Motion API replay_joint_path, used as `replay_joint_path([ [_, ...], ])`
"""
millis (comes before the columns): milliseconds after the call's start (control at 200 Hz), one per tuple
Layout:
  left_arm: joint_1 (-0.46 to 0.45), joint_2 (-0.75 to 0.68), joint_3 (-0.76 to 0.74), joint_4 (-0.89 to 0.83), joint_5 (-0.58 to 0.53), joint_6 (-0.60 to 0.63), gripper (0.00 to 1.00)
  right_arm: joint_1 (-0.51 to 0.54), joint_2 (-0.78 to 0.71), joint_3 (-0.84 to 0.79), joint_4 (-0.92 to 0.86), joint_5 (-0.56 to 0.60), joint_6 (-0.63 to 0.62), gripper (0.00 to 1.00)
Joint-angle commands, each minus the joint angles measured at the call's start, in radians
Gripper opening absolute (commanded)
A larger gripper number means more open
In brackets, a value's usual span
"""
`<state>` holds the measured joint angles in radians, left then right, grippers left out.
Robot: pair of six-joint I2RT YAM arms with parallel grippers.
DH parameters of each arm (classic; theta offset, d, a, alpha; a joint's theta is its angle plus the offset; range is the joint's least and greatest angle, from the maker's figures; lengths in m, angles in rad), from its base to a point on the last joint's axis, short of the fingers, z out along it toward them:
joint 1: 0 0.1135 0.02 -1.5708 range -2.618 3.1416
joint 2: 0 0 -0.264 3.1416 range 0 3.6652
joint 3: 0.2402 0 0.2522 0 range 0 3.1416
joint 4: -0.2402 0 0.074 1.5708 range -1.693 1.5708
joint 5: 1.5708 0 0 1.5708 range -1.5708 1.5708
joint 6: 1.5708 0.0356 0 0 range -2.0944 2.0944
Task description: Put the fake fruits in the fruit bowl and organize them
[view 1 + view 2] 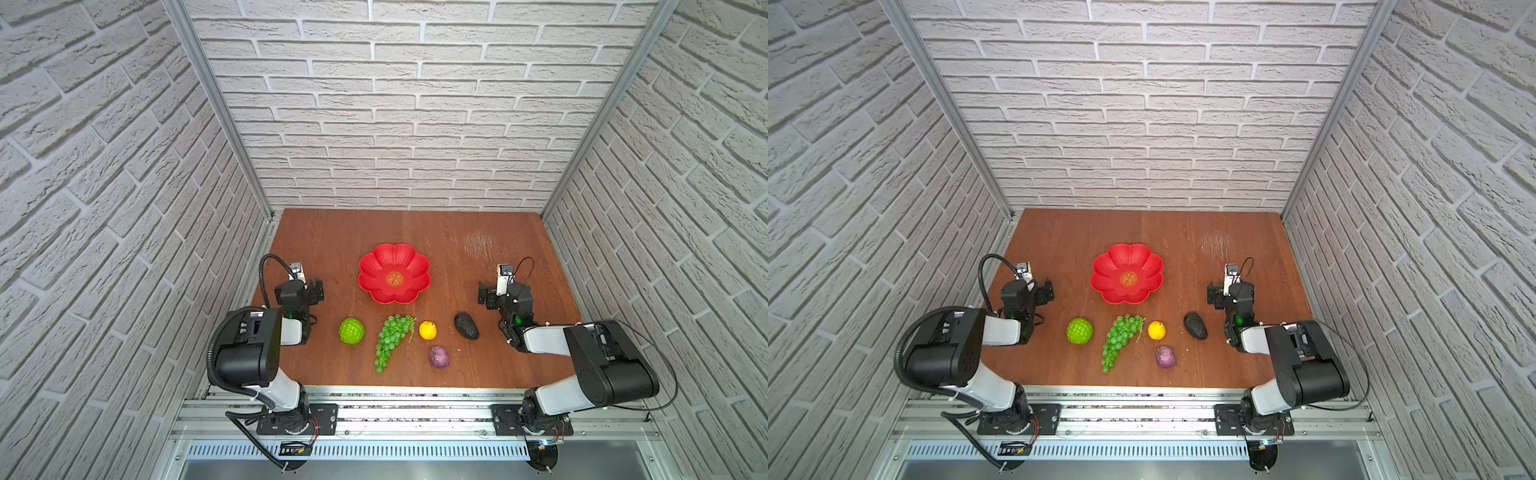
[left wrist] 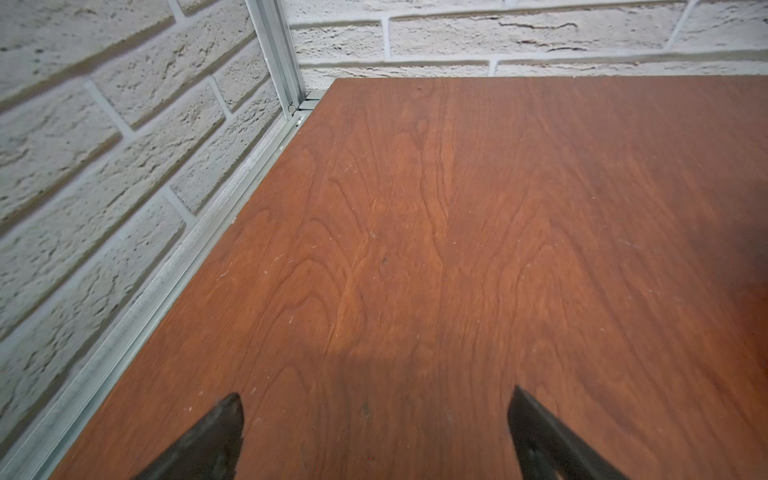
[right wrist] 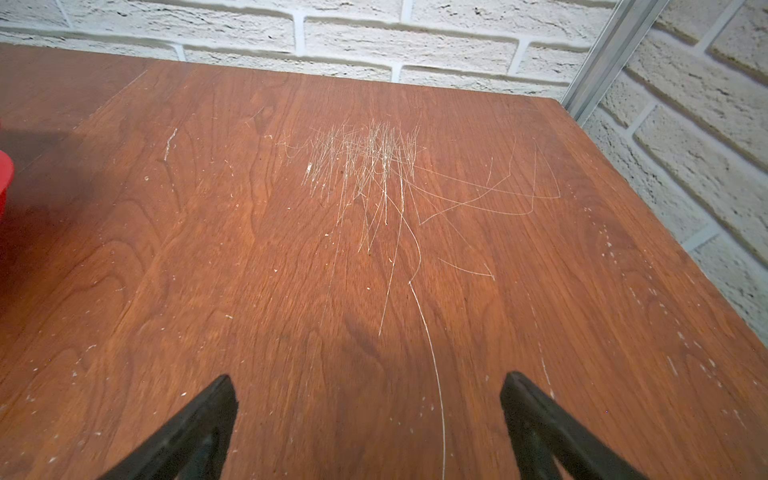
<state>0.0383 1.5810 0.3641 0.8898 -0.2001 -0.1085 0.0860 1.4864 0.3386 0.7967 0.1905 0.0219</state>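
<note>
While the bowl [image 1: 394, 273] sits empty at mid-table, all five fruits lie on the wood of the table [image 1: 498, 365] between the bowl and the front edge. From left to right in both top views, the green ball [image 1: 351, 331], the grapes [image 1: 391, 338], the lemon [image 1: 427, 330] and the avocado [image 1: 466, 326] form a loose row, each apart from the next. The grapes lie slantwise, with their stem end close to the bowl's near rim. The purple fruit [image 1: 439, 357] lies nearer the front edge than the lemon and apart from it.

At left, the left gripper [image 2: 376, 399] has its jaws spread wide with nothing between them. It is over bare wood, left of the bowl and beyond the green ball. At right, the right gripper [image 3: 368, 378] is likewise wide and holds nothing, right of the bowl and beyond the avocado. Its wrist view shows a patch of pale scratches [image 3: 370, 166] ahead and a sliver of the bowl's red rim at one edge. Both grippers are well apart from every fruit.
</note>
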Motion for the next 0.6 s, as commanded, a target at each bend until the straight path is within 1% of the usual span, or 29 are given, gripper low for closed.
replay_joint_path([
  [0,0.007,-0.007,0.010,0.056,0.005,-0.008,0.98,-0.004,-0.026,0.010,0.041,0.015,0.008,1.00],
  [595,0.007,-0.007,0.008,0.059,0.003,-0.008,0.98,-0.003,-0.026,0.008,0.041,0.015,0.007,1.00],
])
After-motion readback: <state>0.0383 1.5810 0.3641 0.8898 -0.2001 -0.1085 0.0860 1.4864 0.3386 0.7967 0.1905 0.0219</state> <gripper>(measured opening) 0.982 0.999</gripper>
